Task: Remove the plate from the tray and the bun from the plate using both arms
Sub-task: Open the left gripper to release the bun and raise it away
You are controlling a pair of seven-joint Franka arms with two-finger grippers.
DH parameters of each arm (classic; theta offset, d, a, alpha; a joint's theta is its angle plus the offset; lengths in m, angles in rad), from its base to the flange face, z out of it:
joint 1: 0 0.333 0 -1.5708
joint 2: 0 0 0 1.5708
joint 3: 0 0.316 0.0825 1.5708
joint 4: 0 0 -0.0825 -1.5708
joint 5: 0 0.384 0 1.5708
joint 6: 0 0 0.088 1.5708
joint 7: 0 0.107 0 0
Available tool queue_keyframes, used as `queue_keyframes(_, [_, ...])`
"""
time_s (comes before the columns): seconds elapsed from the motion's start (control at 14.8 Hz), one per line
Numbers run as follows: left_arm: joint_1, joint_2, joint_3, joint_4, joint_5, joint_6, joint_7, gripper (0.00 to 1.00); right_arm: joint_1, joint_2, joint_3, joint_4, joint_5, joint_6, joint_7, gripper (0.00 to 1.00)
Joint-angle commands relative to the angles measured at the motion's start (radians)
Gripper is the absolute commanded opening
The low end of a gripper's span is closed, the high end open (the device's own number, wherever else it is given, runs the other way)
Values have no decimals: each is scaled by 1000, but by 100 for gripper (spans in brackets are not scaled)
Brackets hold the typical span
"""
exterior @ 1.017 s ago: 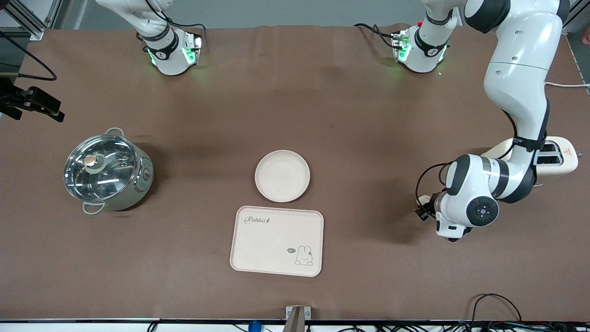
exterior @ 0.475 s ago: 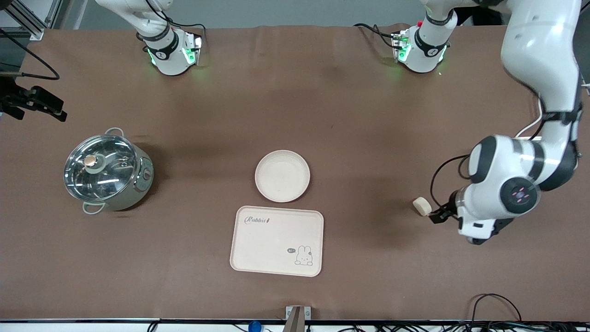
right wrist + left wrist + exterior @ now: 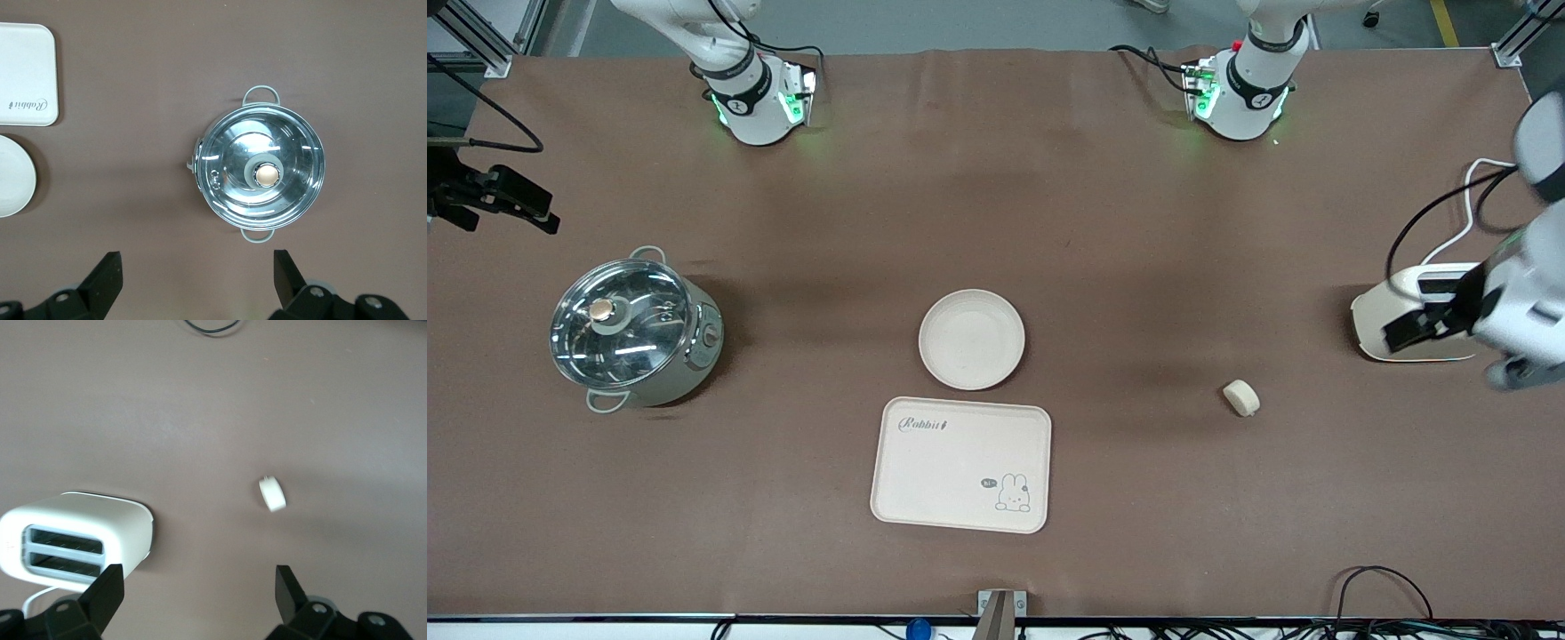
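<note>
The brown surface [image 3: 996, 222] carries everything, and the task's things lie apart on it. By how they lie, both removals look done: what remains, in my judgement, is only for the arms to pull clear and park, which calls for no grasp at all.

Largest is the left arm, at the left arm's end of the surface. Its left tool [image 3: 197, 593] hangs over the bare brown between the white two-slot toaster [image 3: 1400, 311] and the bun, fingers spread wide and gripping nothing. The right arm waits; its base and gripper show in the front view. The right tool [image 3: 193, 280] hovers high over the surface beside the pot, fingers likewise spread and empty.

The steel pot [image 3: 636, 333], with a glass lid and a knob on top, sits toward the right arm's end. Its lid is on, and what is inside I cannot tell.

The tray [image 3: 960, 464], with its "Rabbit" lettering and small rabbit drawing, lies nearest the front camera at mid-surface. Nothing is on it.

The plate [image 3: 971, 339] rests on the surface just beside the tray, a little farther from the front camera, not touching it. It too holds nothing.

The bun [image 3: 1241, 397] lies alone on the surface, well apart from the plate, toward the left arm's end and near the toaster.
</note>
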Motion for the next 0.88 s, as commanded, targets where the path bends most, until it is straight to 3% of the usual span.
queue_keyframes(0.0, [15, -112, -8, -42, -54, -86, 90, 100, 4, -15, -7, -5, 18, -5, -8, 100])
queue_keyframes(0.2, [-23, -199, 6, -64, -81, -155, 90, 100, 2, -15, -7, -7, 18, -6, -8, 100])
queue_keyframes(0.47, [-136, -346, 86, -226, -129, -156, 86, 100, 4, -15, -7, -7, 18, -6, -8, 100])
queue_keyframes(0.81, [-146, -344, 93, -210, -126, -162, 92, 100, 4, -15, -6, -5, 18, -4, -8, 100])
